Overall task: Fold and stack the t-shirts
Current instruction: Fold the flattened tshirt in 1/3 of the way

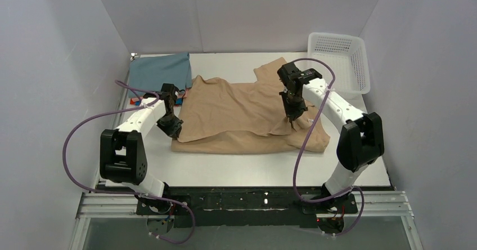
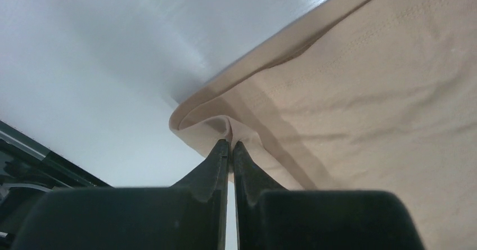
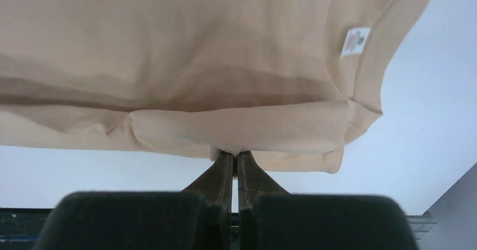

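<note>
A tan-beige t-shirt [image 1: 236, 112] lies spread across the middle of the table, its near part folded over. My left gripper [image 1: 173, 127] is shut on the shirt's left corner; the left wrist view shows the fingertips [image 2: 230, 146] pinching a fold of tan cloth [image 2: 360, 92]. My right gripper [image 1: 292, 121] is shut on the shirt's right side; in the right wrist view its tips [image 3: 236, 154] pinch the folded edge [image 3: 225, 129], with the white neck label [image 3: 355, 40] above. A grey-blue t-shirt [image 1: 160, 70] lies folded at the back left. Bright blue and orange-red cloth [image 1: 135, 100] peeks out behind the left arm.
A white lattice basket [image 1: 340, 58] stands at the back right corner. Grey walls close in on the left, back and right. The purple cables [image 1: 306, 143] loop off both arms near the front.
</note>
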Available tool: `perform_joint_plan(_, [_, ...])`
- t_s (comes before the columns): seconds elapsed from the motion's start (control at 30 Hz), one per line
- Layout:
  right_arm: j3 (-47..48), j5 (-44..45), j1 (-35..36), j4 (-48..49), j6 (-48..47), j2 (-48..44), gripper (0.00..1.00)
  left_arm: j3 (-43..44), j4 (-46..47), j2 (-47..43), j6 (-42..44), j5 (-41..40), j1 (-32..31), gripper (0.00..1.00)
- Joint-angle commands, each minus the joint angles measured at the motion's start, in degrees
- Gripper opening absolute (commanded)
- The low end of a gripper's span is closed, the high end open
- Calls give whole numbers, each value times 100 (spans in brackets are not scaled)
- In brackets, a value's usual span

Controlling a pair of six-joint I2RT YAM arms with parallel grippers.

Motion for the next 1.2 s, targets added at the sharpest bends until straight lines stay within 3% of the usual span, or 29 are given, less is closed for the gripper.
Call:
perform_joint_plan(0.0, [669, -11, -50, 109, -375, 558, 1, 442, -816, 438, 248, -123, 120, 0])
perform_joint_plan(0.07, [890, 153, -88, 161, -421, 915, 1, 675, -966, 656, 343, -77, 154, 18])
perform_joint_plan(0.13, [1225, 238, -161, 165, -456, 1343, 3, 766, -1004, 703, 415, -123, 181, 51])
perform_joint_plan(0.27, [2198, 317, -289, -73, -390, 2116, 28, 919, -1017, 351, 599, -111, 221, 92])
perform_joint_plan(0.3, [2441, 374, -308, -232, -306, 2290, 34, 926, -1000, 224, 662, -27, 221, 98])
perform_joint_plan(0.33, [2612, 468, -311, -301, -206, 2337, 47, 915, -984, 89, 706, 80, 221, 98])
perform_joint_plan(0.37, [2679, 529, -312, -306, -116, 2301, 67, 889, -963, -34, 760, 271, 219, 98])
perform_joint_plan(0.43, [2387, 518, -312, -116, 64, 1980, 78, 738, -895, -252, 852, 650, 215, 98])
perform_joint_plan(0.53, [1291, 145, -311, 577, 283, 1066, 81, 365, -529, -485, 1040, 1553, 177, 98])
perform_joint_plan(0.63, [-149, -1120, -312, 1604, 411, 76, 83, -91, 38, -573, 1157, 2242, -16, 98])
perform_joint_plan(0.8, [-1615, -2304, -312, 2808, 769, -586, 84, -377, 452, -219, 1305, 2513, -455, 98])
perform_joint_plan(0.93, [-2097, -2516, -312, 3331, 899, -522, 84, -491, 667, 44, 1409, 2491, -489, 98])
perform_joint_plan(1.17, [-1702, -2451, -312, 3715, 901, 134, 83, -562, 553, 304, 1520, 2226, -491, 98])
